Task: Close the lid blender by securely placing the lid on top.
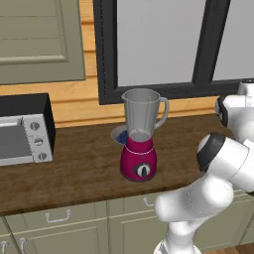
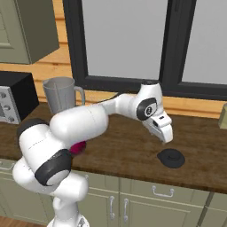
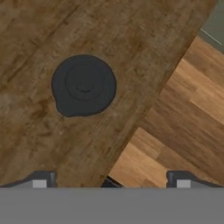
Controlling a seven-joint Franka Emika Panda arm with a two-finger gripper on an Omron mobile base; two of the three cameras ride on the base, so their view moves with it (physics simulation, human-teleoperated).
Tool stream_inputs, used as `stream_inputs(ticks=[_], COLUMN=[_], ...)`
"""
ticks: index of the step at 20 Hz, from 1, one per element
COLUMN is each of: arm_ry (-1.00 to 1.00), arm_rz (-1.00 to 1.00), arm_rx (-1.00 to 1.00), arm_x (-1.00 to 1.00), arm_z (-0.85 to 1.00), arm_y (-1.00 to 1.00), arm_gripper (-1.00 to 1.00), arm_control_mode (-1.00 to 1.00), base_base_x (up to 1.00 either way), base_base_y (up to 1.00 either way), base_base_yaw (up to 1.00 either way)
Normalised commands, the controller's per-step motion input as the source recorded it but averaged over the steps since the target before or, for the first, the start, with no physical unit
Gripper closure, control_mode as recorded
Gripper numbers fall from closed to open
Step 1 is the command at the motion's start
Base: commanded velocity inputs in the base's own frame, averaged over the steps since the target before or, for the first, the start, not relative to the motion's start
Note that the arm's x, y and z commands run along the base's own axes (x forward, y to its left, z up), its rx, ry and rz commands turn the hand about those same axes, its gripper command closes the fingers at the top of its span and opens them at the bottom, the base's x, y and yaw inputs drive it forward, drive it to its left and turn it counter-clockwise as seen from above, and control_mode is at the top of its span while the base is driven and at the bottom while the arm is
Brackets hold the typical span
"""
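Dark pincer: gripper [image 3: 110, 179], fingertips [image 3: 40, 178] spread wide, holding nothing, above the counter near its front edge.
Lid [image 3: 84, 85]: black round disc, flat on the counter, domed side up, small lip at 7 o'clock in the hand view; no long axis; at 11 o'clock of the pincer, apart.
Counter [image 2: 133, 150]: dark grained wood.
Blender [image 1: 140, 135]: upright, magenta base, clear grey jar open, handle at 3 o'clock in the left base view; well apart from lid.
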Motion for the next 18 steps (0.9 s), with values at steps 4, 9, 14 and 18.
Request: stream_inputs(ticks=[4,9,14,18], arm_ry=[0.14,0.0,0.01,0.03], arm_rz=[-0.15,0.0,0.0,0.0], arm_rx=[0.04,0.0,0.07,0.08], arm_x=[0.13,0.0,0.0,0.0], arm_z=[0.0,0.0,-0.13,-0.44], arm_y=[-0.78,0.0,-0.29,-0.35], arm_gripper=[-1.0,-1.0,-1.0,-1.0], arm_control_mode=[-1.0,-1.0,-1.0,-1.0], base_base_x=[0.0,0.0,0.0,0.0], base_base_y=[0.0,0.0,0.0,0.0], base_base_yaw=[0.0,0.0,0.0,0.0])
